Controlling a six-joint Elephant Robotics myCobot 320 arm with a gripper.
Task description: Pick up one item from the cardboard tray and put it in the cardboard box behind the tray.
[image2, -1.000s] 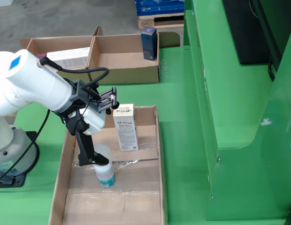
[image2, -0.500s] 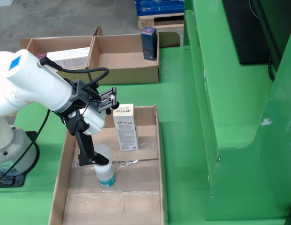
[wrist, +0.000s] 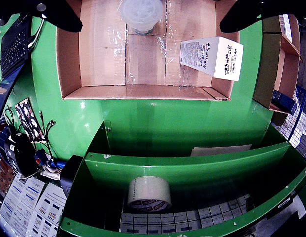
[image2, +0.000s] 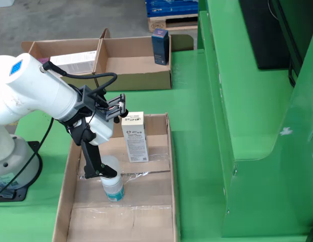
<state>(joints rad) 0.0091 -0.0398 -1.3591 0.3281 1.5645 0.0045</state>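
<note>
A small bottle (image2: 114, 188) with a pale cap and teal label stands upright in the cardboard tray (image2: 170, 166). My gripper (image2: 106, 170) hangs over its cap, one black finger (image2: 92, 154) reaching down beside it. In the wrist view the bottle (wrist: 141, 14) sits between my two black fingers (wrist: 58, 15), which stand wide apart, so the gripper (wrist: 150, 23) is open and apart from the cap. A white carton (image2: 135, 137) stands upright further back in the tray; the same carton (wrist: 212, 57) shows in the wrist view. The cardboard box (image2: 139, 75) lies behind the tray.
The box has two compartments: a white carton (image2: 73, 61) lies in the left one and a dark blue carton (image2: 160, 46) stands at the right one's back corner. Green shelving (image2: 257, 126) rises at the right. A tape roll (wrist: 149, 193) lies on a shelf. The arm's base (image2: 10, 161) stands left of the tray.
</note>
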